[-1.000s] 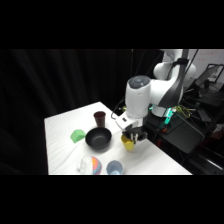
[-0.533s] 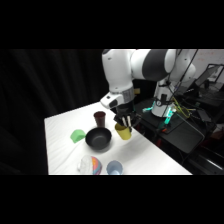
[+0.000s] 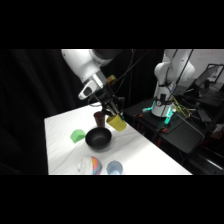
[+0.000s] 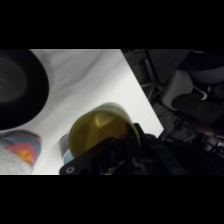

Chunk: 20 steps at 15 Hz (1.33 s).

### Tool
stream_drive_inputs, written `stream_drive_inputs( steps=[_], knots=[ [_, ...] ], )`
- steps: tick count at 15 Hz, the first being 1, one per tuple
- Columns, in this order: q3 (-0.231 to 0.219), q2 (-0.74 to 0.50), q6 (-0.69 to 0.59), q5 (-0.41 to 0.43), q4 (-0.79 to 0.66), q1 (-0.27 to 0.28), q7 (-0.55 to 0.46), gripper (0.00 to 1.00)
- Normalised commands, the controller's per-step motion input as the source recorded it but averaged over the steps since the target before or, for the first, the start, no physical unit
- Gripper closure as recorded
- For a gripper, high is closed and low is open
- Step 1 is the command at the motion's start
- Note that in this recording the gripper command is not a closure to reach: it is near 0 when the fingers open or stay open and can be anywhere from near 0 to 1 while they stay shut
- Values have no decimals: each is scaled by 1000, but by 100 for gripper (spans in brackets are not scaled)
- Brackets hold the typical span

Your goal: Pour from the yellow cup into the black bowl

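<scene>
The yellow cup [image 3: 117, 122] hangs tilted above the table, just right of and a little above the black bowl [image 3: 98, 138]. My gripper [image 3: 112, 116] is shut on the yellow cup. In the wrist view the yellow cup [image 4: 100, 135] fills the lower middle, its open mouth toward the camera, with the black linkage across its lower edge. Part of the black bowl [image 4: 20, 90] shows at the left edge of that view.
A dark red cup [image 3: 100, 118] stands just behind the black bowl. A green bowl [image 3: 77, 135] lies to its left. A striped bowl [image 3: 90, 165] and a pale blue cup [image 3: 114, 167] sit near the front edge. Dark equipment crowds the right side beyond the table.
The arm has moved mostly up, carrying the yellow cup higher beside the black bowl. The cup is now tilted.
</scene>
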Motion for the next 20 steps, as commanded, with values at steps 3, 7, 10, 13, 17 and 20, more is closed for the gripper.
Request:
stream_drive_inputs(
  steps=[3,7,10,13,17,20],
  knots=[
    [7,625,-837,177,879,-167,-405,14],
    [15,615,-760,119,917,-168,-212,14],
    [17,524,-604,116,848,-152,-49,14],
    [28,446,-473,121,748,-122,41,10],
    [-18,59,67,87,258,-10,192,14],
    [-67,-554,719,-17,-551,100,138,14]
  ],
)
